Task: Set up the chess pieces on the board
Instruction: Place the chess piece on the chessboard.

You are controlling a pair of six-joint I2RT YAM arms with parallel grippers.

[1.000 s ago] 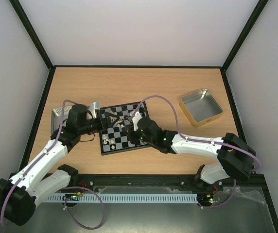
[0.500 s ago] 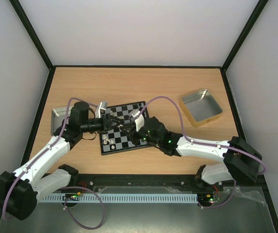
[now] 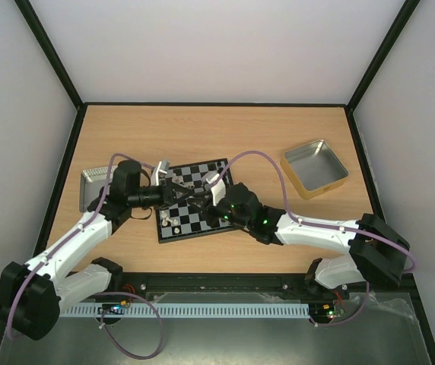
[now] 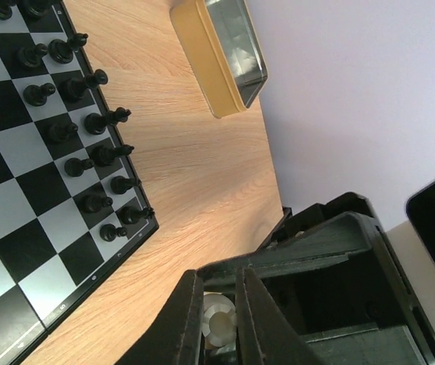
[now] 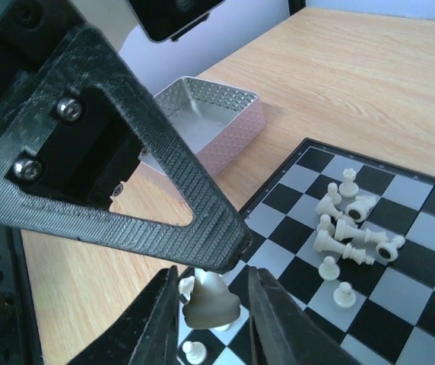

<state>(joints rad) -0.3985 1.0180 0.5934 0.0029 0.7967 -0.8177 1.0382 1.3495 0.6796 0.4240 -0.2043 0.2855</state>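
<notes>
Cream-white plastic chess piece [image 5: 211,303]: tiny, light, stiff, likely slick. Held above black-and-grey checked board [image 5: 430,236]. Left gripper [image 4: 217,285] and right gripper [image 5: 213,285] both pinching it. Best hold: narrow waist, gentle squeeze, else may squirt out.

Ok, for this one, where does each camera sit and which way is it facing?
Top external: above and behind the bases, looking down on the board; left arm and right arm show.
Left wrist: on the left arm, looking past the left hand, shut on a cream piece, toward the gold tin.
Right wrist: looking past the right hand toward the silver tin.
Shared: the board appears in all three.
</notes>
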